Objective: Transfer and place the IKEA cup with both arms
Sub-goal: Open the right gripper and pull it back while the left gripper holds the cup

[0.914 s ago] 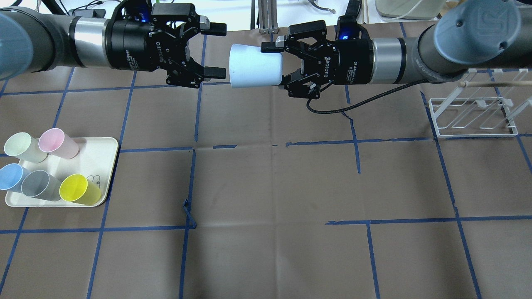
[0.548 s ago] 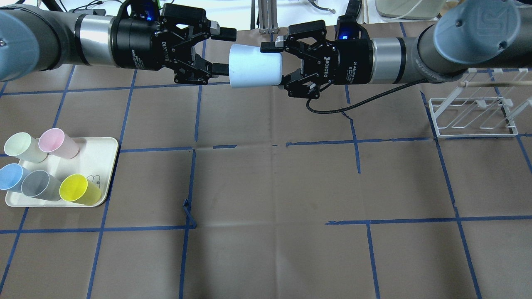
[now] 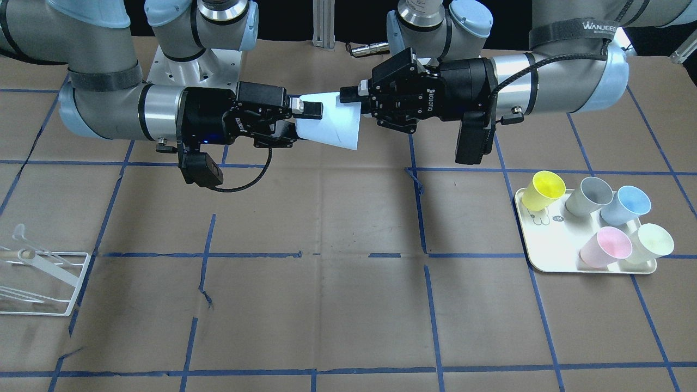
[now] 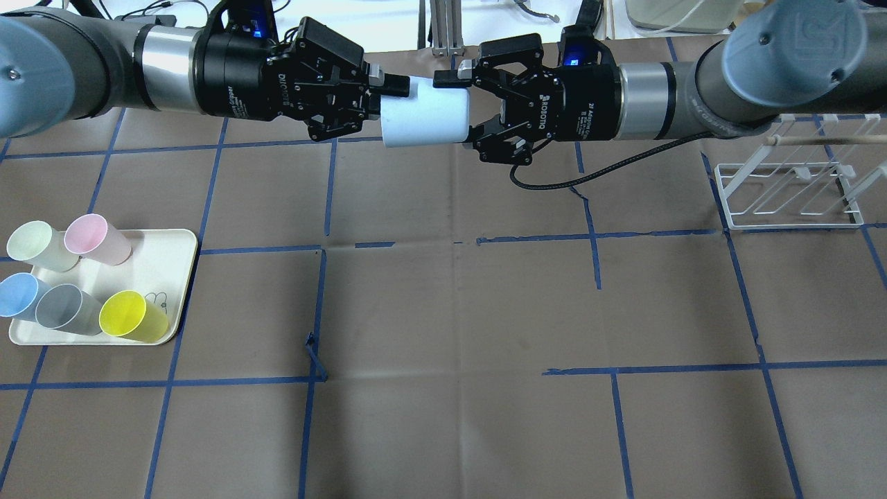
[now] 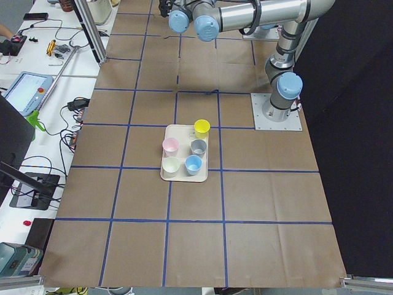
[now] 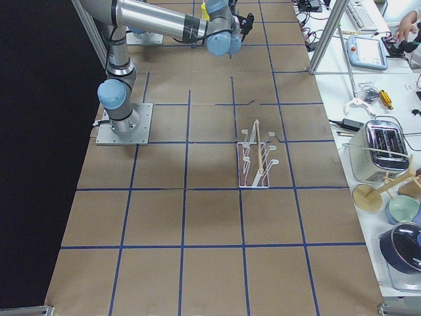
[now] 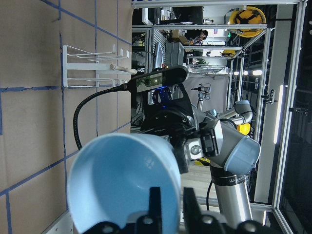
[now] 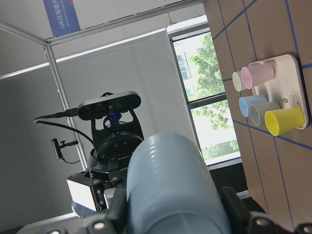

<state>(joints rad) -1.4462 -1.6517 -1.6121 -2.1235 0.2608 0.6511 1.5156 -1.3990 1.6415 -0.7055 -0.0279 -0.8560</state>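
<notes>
Only the right gripper clamps the IKEA cup (image 4: pixel 424 119): right gripper (image 4: pixel 460 106) fingers straddle its base, left gripper (image 4: pixel 388 90) fingers are still closing on its rim.

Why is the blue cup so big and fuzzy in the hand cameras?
Left wrist view: the IKEA cup sits right by the lens, so it looks huge and soft. Right wrist view: just as close and blurry; the far tray looks sharper.
</notes>
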